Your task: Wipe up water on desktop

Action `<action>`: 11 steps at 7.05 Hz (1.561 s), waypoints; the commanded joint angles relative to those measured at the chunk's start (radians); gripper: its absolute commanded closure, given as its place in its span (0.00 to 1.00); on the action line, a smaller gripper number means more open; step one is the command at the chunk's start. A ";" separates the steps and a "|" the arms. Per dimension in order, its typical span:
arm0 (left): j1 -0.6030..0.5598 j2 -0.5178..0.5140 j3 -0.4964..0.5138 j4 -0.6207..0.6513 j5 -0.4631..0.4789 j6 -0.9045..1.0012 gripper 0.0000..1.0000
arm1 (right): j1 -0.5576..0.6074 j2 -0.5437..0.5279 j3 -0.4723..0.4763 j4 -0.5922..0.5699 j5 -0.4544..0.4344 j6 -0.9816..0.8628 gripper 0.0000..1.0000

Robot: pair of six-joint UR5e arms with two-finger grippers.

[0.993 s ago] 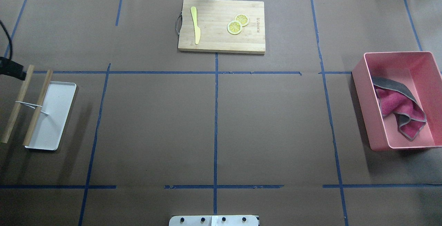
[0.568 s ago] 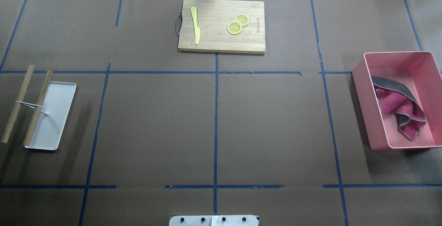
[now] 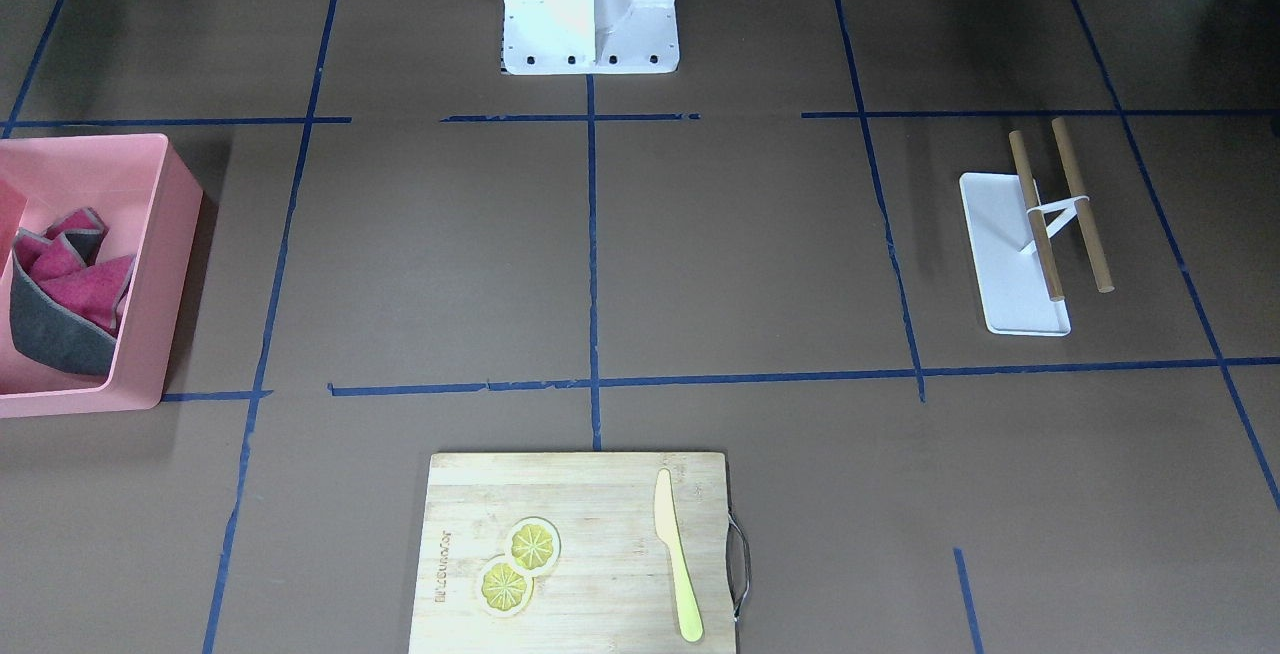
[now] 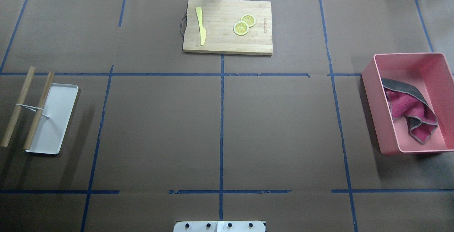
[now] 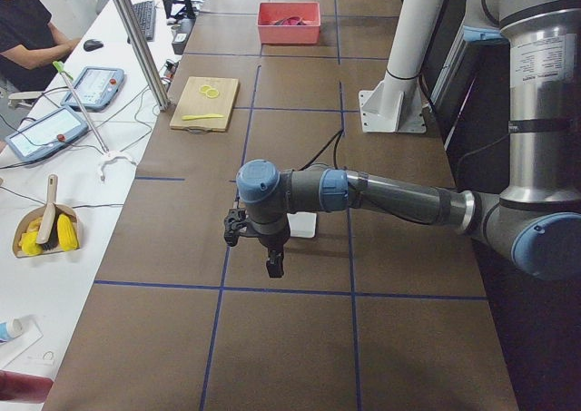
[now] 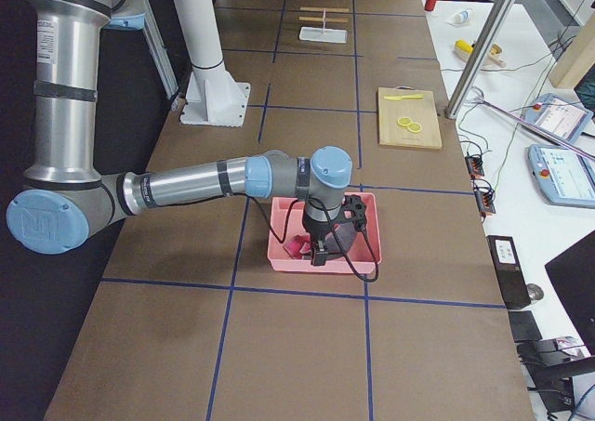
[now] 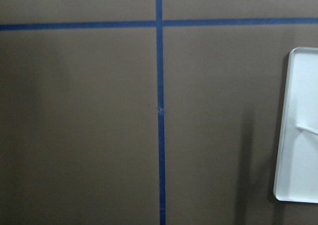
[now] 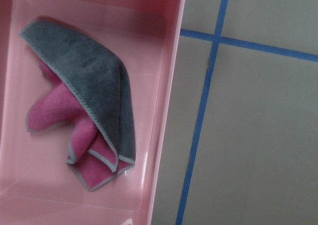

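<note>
The desktop (image 4: 159, 129) is a dark-brown tabletop with blue tape lines; I see no water on it in any view. A pink and grey cloth (image 4: 408, 111) lies crumpled in a pink bin (image 4: 370, 93) at the right; the right wrist view shows the cloth (image 8: 94, 101) from above. My right gripper (image 6: 319, 254) hangs over the bin and shows only in the exterior right view. My left gripper (image 5: 273, 268) hangs over the tabletop beside a white tray and shows only in the exterior left view. Both grippers are wide open.
A white tray (image 4: 56, 118) with a rack of two wooden rods (image 4: 17, 106) sits at the left. A bamboo cutting board (image 4: 227, 40) with a yellow knife (image 4: 201, 26) and lemon slices (image 4: 241, 28) lies at the far middle. The robot base (image 3: 590, 14) stands at the near edge.
A black part of the left arm at the overhead view's left edge one second ago has left that view. Nothing on the table has moved.
</note>
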 commanded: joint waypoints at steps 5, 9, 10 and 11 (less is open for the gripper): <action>0.001 -0.001 0.042 -0.038 -0.174 -0.006 0.00 | 0.000 0.012 0.002 0.000 0.022 0.004 0.00; 0.000 -0.027 0.076 -0.065 -0.166 -0.008 0.00 | 0.000 -0.011 0.006 0.001 0.021 0.004 0.00; 0.000 -0.039 0.084 -0.065 -0.117 -0.008 0.00 | 0.000 -0.022 0.015 0.001 0.021 0.004 0.00; 0.000 -0.044 0.084 -0.065 -0.088 -0.012 0.00 | 0.000 -0.039 0.031 0.001 0.021 0.006 0.00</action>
